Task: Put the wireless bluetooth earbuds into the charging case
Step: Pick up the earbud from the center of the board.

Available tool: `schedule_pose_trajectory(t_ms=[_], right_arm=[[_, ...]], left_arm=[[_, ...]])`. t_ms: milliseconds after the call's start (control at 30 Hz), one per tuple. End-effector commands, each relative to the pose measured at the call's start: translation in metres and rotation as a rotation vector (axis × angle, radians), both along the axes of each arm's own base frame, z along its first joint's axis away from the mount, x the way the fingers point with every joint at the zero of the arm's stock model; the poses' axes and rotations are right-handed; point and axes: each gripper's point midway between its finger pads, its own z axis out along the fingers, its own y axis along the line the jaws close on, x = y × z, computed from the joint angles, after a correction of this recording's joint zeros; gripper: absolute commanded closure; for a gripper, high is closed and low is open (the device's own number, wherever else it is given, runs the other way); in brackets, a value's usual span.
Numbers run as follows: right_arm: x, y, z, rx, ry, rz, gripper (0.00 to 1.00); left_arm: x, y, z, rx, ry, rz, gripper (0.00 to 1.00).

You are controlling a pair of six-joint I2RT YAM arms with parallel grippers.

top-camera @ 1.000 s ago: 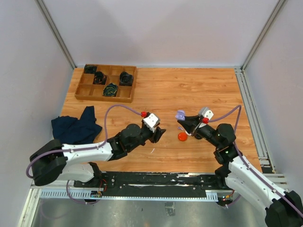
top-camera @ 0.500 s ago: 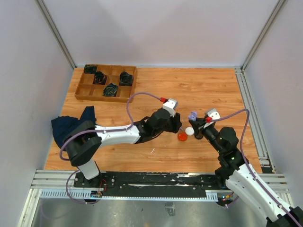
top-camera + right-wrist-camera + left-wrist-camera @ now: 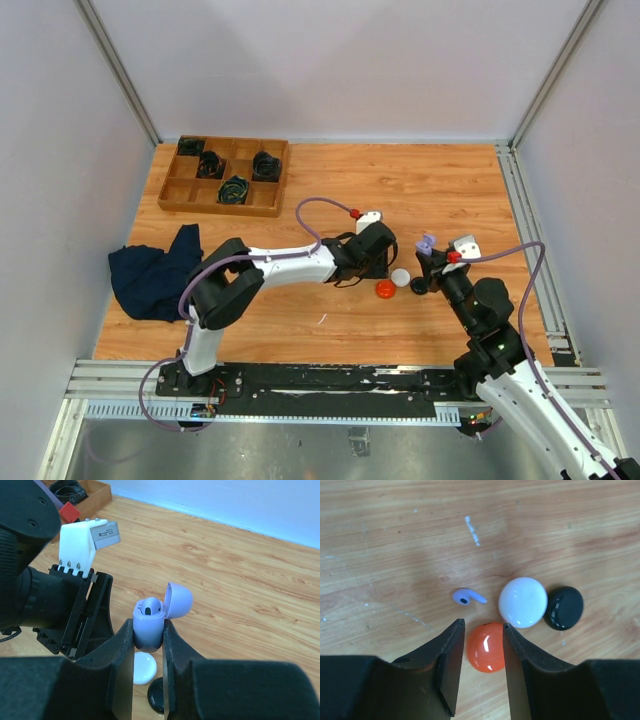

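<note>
Coming over from its own side of the table (image 3: 450, 180), the left gripper (image 3: 482, 625) now hangs, jaws a little apart, near the orange round case (image 3: 487, 652) just beside the loose purple earbud (image 3: 468, 597), while the right gripper (image 3: 148, 630) pinches the open purple charging case (image 3: 150, 622) nearby, so grabbing that earbud looks next.

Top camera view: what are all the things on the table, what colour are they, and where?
purple earbud: one, purple, loose on the table
purple charging case: one, purple, lid open, held up
orange round case: one, orange, mid-table
white round case: one, white, beside the orange one
black round case: one, black, beside the white one
wooden tray: one, brown, far left
coiled cables: about four, black, in the tray
cloth: one, dark blue, left edge
left gripper: open, near the orange round case
right gripper: shut on the purple charging case
</note>
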Motion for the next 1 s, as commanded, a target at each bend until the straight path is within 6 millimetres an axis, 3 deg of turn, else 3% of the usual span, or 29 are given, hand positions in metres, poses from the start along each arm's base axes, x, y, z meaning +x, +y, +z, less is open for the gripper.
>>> schedule_pose_trajectory(t_ms=[0,200,533,967], right_arm=[[-0.002,-0.004,0.004,-0.006,-0.018,-0.019,0.99],[-0.003,-0.005,0.004,-0.010,-0.024,-0.020,0.99],[-0.004,-0.005,0.004,-0.008,-0.034,-0.016,0.99],[-0.006,-0.002,0.005,-0.005,-0.042,0.005,0.99]], left_arm=[[0.010,0.011,-0.010,0.004,0.080,0.131,0.60],[0.017,0.008,-0.024,0.021,0.120,0.161,0.61],[0.023,0.004,-0.032,0.000,0.139,0.186,0.58],[0.028,0.023,-0.046,0.056,0.133,0.235,0.74]])
